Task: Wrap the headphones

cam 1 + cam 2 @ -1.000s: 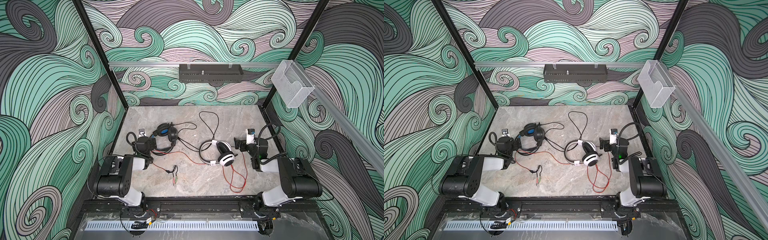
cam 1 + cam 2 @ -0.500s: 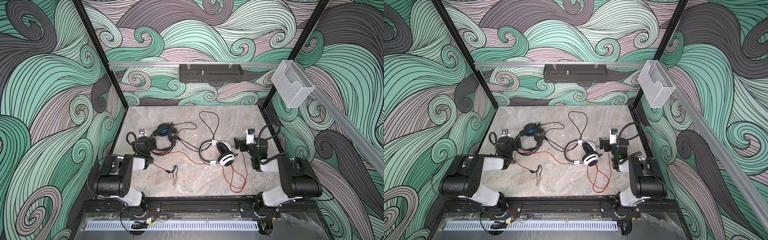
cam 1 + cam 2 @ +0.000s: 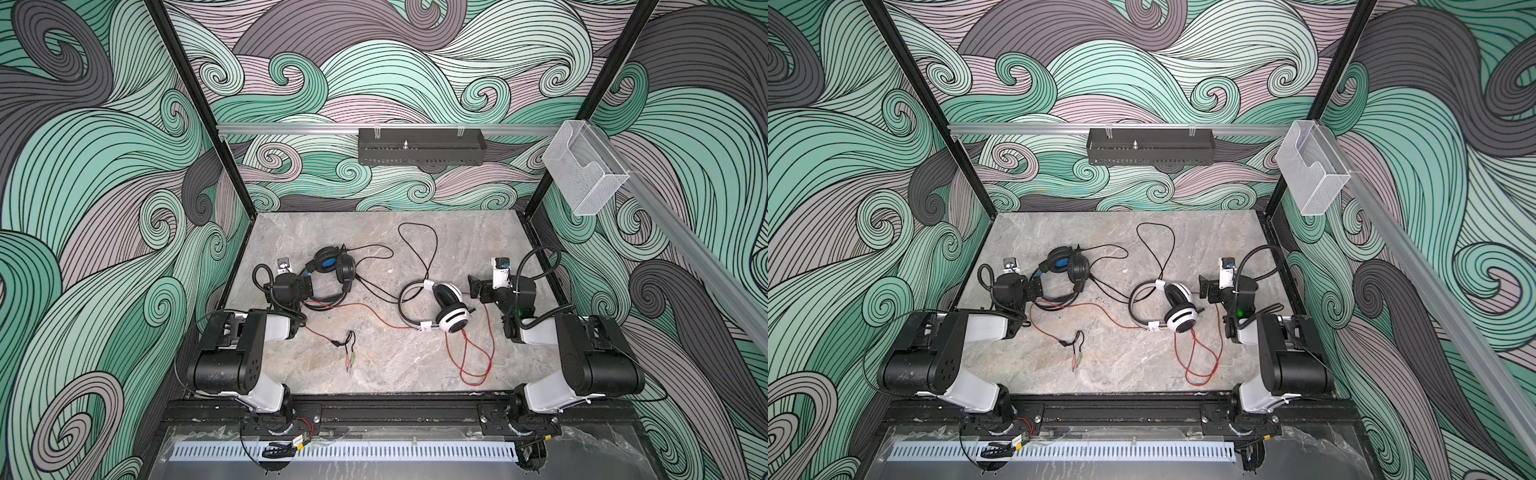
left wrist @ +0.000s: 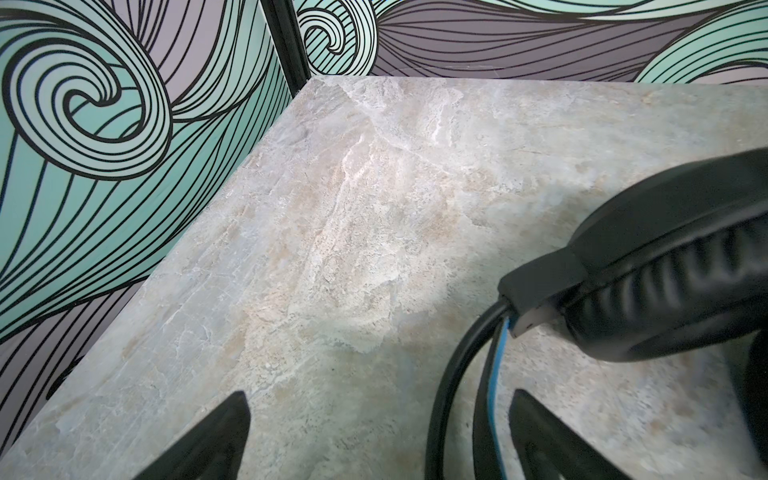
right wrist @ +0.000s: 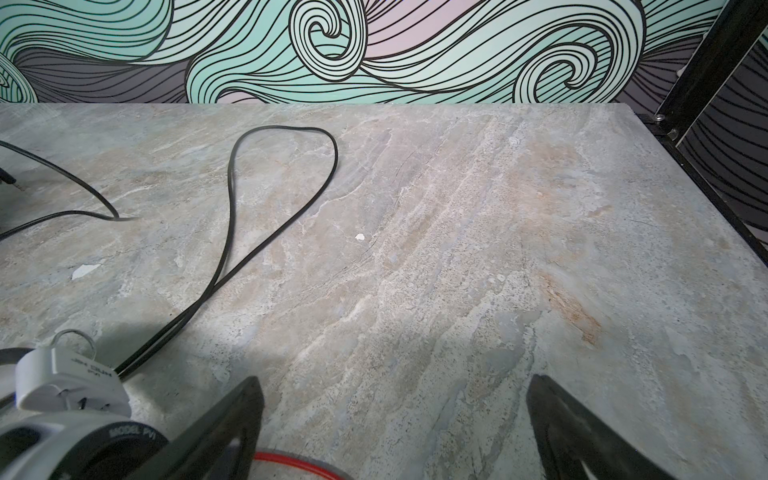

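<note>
Nearest me, at the front edge of the marble-look table, the left arm sits folded at 7 o'clock and the right arm at 5 o'clock, both reaching toward the back. Just past them, at about 7 o'clock, lies a small splitter with a green and a pink plug. At 5 o'clock the red cable lies in loose loops, and it also runs leftward across the middle toward that splitter. Further in, just to the 3 o'clock side of centre, the white headset lies with its black cushions showing, its cable unwrapped. The right gripper sits just beside it at 3 o'clock, jaws spread wide with bare table between the tips and one finger close by the white ear cup. At 10 o'clock lies the black headset with its blue lining, its cable loose too. The left gripper has its jaws wide apart; in the left wrist view the headband runs between the fingers, just beside one of them, though whether it touches I cannot tell. Beyond, toward 12 o'clock, the black cable wanders in a long narrow loop. On the back wall a black perforated tray hangs at 12 o'clock and a white wire-mesh holder at 2 o'clock on the right-hand rail
</note>
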`<state>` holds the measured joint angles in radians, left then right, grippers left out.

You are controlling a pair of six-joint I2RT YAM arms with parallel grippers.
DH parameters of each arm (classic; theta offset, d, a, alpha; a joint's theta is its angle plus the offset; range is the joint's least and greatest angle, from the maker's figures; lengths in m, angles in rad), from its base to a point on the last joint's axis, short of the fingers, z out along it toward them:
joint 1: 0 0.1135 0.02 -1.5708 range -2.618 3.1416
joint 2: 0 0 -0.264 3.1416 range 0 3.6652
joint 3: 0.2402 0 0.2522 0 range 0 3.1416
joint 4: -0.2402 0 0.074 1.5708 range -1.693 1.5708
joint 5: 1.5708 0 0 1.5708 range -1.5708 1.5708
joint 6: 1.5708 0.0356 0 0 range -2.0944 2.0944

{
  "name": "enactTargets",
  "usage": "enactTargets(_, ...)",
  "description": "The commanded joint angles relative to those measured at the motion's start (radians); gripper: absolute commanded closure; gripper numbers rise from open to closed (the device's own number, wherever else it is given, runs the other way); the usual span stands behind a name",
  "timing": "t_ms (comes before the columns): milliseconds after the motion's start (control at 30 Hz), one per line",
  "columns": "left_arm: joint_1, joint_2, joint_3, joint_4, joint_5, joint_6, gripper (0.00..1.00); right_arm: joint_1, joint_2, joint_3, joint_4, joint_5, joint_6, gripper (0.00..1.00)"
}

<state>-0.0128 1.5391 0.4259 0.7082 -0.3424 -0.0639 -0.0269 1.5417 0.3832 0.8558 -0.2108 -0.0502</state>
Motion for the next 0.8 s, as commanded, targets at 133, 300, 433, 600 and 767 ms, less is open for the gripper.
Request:
enactTargets(133, 0.019, -0.013, 0.031, -0.018, 0.041, -0.016, 0.01, -0.002, 0.002, 0.012, 0.017, -0.013, -0.008, 0.01)
enactTargets(300, 0.027, -0.013, 0.036, -0.026, 0.060, -0.018, 0.01, -0.002, 0.001, 0.010, 0.017, -0.013, -0.007, 0.01)
enactTargets(433, 0.027, -0.011, 0.037, -0.028, 0.059, -0.019, 0.01, -0.002, 0.002, 0.014, 0.014, -0.012, -0.006, 0.01)
enactTargets(600, 0.027, -0.011, 0.037, -0.029, 0.059, -0.018, 0.01, 0.016, 0.004, 0.029, -0.015, 0.103, 0.015, 0.01)
enactTargets(767, 0.027, -0.016, 0.030, -0.020, 0.059, -0.018, 0.02, 0.027, -0.002, 0.025, -0.015, 0.170, 0.023, 0.01)
